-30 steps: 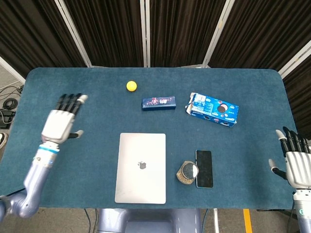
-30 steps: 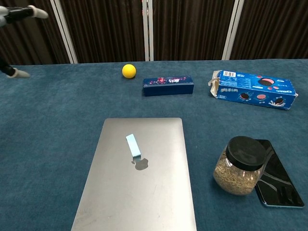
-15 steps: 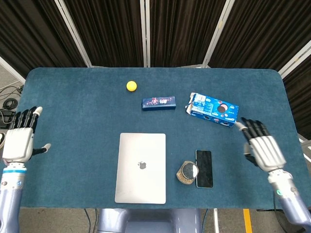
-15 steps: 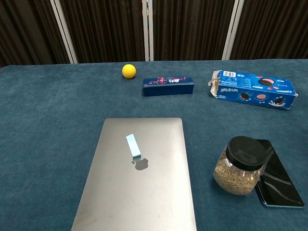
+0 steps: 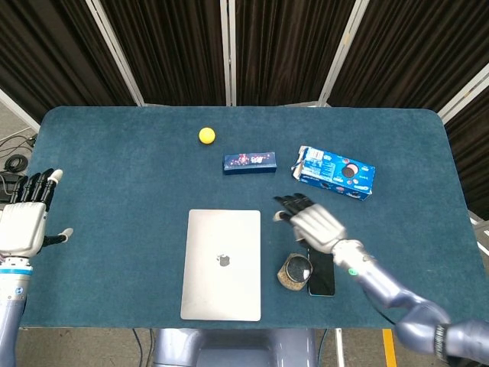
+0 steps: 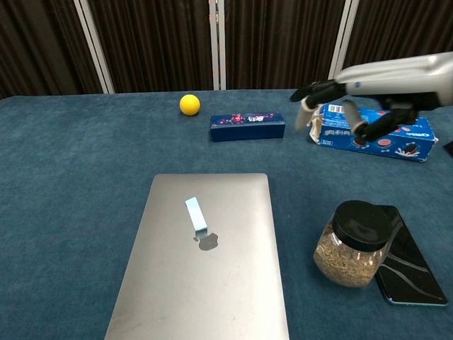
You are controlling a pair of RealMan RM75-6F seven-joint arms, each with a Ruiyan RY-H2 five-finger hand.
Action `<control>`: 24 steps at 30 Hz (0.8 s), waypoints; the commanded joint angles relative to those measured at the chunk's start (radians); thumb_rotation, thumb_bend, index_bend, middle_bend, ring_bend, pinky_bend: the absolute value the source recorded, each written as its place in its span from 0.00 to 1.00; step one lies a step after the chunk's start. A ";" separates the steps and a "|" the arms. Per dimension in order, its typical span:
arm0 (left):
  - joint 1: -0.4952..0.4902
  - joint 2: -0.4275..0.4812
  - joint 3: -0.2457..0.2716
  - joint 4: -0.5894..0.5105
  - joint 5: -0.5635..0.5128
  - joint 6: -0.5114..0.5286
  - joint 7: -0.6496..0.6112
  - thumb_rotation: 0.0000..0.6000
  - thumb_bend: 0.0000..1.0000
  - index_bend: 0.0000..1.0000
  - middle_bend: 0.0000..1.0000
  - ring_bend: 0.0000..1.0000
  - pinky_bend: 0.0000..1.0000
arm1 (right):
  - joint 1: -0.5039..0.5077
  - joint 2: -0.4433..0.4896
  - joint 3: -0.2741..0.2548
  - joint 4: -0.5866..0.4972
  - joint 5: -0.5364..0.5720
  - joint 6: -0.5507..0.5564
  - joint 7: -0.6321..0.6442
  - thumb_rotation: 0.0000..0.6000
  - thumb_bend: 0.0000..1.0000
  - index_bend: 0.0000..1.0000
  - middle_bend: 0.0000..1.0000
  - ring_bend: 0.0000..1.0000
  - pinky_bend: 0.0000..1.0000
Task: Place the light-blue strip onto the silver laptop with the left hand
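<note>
The small light-blue plastic strip (image 6: 197, 215) lay flat on the closed silver laptop (image 6: 205, 283), probably light, stiff, best pinched by its long edges, while the left robot hand (image 5: 24, 224) hung empty, fingers spread

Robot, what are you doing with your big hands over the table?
The light-blue strip already lies on the closed silver laptop, just above its logo. Neither hand holds anything. The left hand is open at the table's left edge. The right hand is only partly open, fingers together, above the table between the laptop and the cookie box, near the jar and phone.
</note>
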 commanded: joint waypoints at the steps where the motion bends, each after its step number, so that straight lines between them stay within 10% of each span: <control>1: 0.000 0.000 -0.010 0.006 -0.011 -0.006 -0.022 1.00 0.00 0.00 0.00 0.00 0.00 | 0.086 -0.091 0.008 0.028 0.068 -0.054 -0.084 1.00 1.00 0.31 0.00 0.00 0.00; 24: -0.007 0.020 -0.037 0.027 -0.029 -0.084 -0.104 1.00 0.00 0.00 0.00 0.00 0.00 | 0.347 -0.453 -0.113 0.240 0.370 0.023 -0.336 1.00 1.00 0.36 0.00 0.00 0.00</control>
